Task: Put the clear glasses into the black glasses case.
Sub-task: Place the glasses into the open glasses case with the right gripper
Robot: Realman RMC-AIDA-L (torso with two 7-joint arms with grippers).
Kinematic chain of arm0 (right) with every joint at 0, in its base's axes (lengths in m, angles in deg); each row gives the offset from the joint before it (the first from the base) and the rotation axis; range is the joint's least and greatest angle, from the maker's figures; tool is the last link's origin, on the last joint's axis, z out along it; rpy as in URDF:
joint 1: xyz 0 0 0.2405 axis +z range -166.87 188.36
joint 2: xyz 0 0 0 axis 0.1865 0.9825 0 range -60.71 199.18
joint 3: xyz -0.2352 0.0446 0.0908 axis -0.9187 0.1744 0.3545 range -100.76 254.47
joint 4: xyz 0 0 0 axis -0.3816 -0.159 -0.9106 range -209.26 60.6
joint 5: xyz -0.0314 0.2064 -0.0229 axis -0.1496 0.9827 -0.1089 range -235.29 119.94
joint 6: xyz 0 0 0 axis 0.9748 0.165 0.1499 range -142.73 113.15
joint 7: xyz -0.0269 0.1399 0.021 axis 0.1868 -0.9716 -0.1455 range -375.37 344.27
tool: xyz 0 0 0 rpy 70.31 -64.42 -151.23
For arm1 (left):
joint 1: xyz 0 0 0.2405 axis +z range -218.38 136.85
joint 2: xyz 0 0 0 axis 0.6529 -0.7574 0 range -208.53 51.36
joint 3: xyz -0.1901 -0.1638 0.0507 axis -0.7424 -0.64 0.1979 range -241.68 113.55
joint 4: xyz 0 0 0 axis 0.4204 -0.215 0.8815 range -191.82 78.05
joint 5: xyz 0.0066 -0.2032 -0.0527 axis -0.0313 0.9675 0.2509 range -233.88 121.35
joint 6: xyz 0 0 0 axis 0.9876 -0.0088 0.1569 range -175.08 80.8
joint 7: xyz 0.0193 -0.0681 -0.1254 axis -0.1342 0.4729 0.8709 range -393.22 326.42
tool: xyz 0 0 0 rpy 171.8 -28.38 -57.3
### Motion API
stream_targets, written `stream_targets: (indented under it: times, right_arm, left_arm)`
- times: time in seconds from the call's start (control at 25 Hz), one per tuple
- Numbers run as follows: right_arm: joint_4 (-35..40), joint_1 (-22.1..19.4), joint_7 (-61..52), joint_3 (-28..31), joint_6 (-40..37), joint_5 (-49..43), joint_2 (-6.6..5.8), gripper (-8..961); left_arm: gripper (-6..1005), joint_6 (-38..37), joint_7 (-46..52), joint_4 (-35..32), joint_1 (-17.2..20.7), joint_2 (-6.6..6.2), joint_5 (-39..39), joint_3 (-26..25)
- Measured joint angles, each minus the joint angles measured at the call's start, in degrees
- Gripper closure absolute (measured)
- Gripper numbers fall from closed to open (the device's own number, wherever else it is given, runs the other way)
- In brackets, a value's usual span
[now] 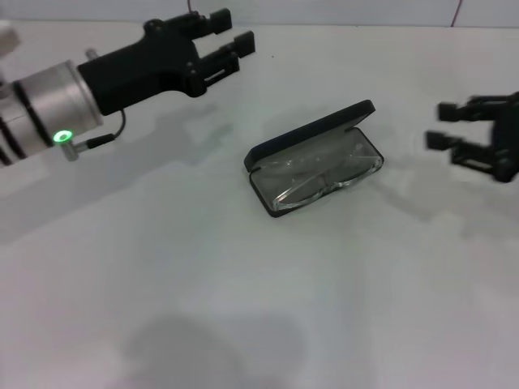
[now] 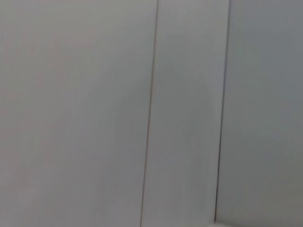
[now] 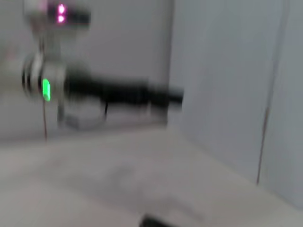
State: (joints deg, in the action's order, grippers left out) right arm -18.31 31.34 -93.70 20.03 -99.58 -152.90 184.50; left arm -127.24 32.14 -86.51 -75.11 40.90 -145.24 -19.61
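Observation:
The black glasses case [image 1: 318,126] lies open in the middle of the white table, its lid tilted back toward the far side. The clear glasses [image 1: 315,177] rest inside its lower half, folded and nearly colourless. My left gripper [image 1: 233,31] hovers above the table at the far left of the case, open and holding nothing. My right gripper [image 1: 438,126] hangs to the right of the case, a short way off, open and empty too. The right wrist view shows the left arm [image 3: 118,94] across the table. The left wrist view shows only a wall.
A white table [image 1: 162,284] spreads around the case. Grey wall panels [image 2: 189,113] stand behind the table. A dark edge [image 3: 156,221] shows at the border of the right wrist view.

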Motion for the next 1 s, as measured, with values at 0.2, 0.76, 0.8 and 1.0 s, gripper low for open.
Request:
stream_targets:
  times: [0.2,0.76,0.8,1.0]
  right_arm:
    - [-10.34,4.69,-0.43,7.20,-7.37,-2.23,-2.35,549]
    - [-19.21,26.09,-15.72,-5.35,2.16,-24.23,0.26,549]
    - [-19.32,26.29,-17.23,-7.34,4.39,-24.45,0.19,549]
    - [-19.33,26.98,-21.57,-11.91,12.83,-26.14,0.25,550]
  left_arm:
    - [471,2.93,0.97,1.04,-2.53,0.03,-2.60,0.40]
    - [470,2.87,1.02,1.16,-3.88,0.16,-2.34,2.11]
    - [470,2.82,0.99,1.16,-3.85,0.18,-2.29,2.26]
    - [470,2.70,0.95,1.16,-3.44,0.21,-1.90,2.40]
